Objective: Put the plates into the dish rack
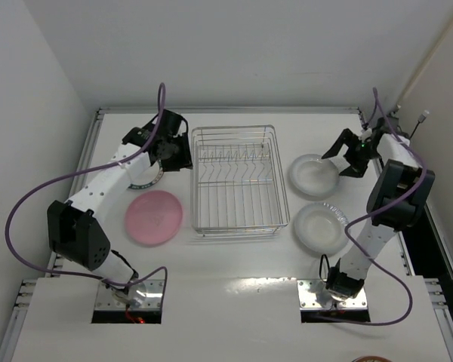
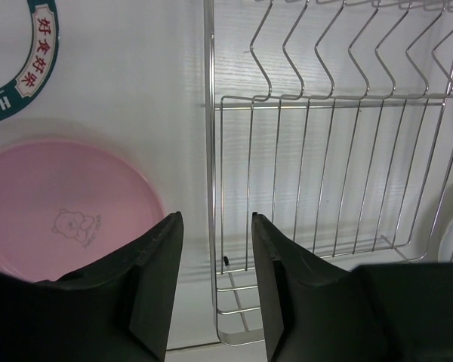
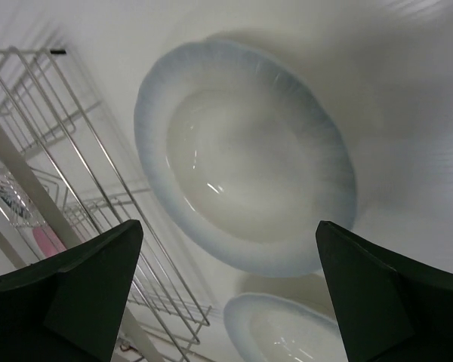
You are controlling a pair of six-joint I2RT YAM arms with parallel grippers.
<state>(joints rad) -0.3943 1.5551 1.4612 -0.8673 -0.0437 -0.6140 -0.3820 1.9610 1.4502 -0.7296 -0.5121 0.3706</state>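
The silver wire dish rack (image 1: 238, 181) stands empty mid-table. A pink plate (image 1: 154, 217) lies left of it, and a white plate with a dark patterned rim (image 1: 145, 181) lies partly under my left arm. Two whitish plates lie right of the rack, one farther (image 1: 314, 175) and one nearer (image 1: 321, 228). My left gripper (image 1: 178, 158) is open and empty above the rack's left rim (image 2: 210, 151), with the pink plate (image 2: 60, 211) to its left. My right gripper (image 3: 230, 249) is wide open and empty over the farther whitish plate (image 3: 241, 158).
White walls close in the table on the left, back and right. The patterned rim (image 2: 26, 68) shows at the top left of the left wrist view. The nearer whitish plate (image 3: 287, 332) and the rack's wires (image 3: 60, 151) show in the right wrist view.
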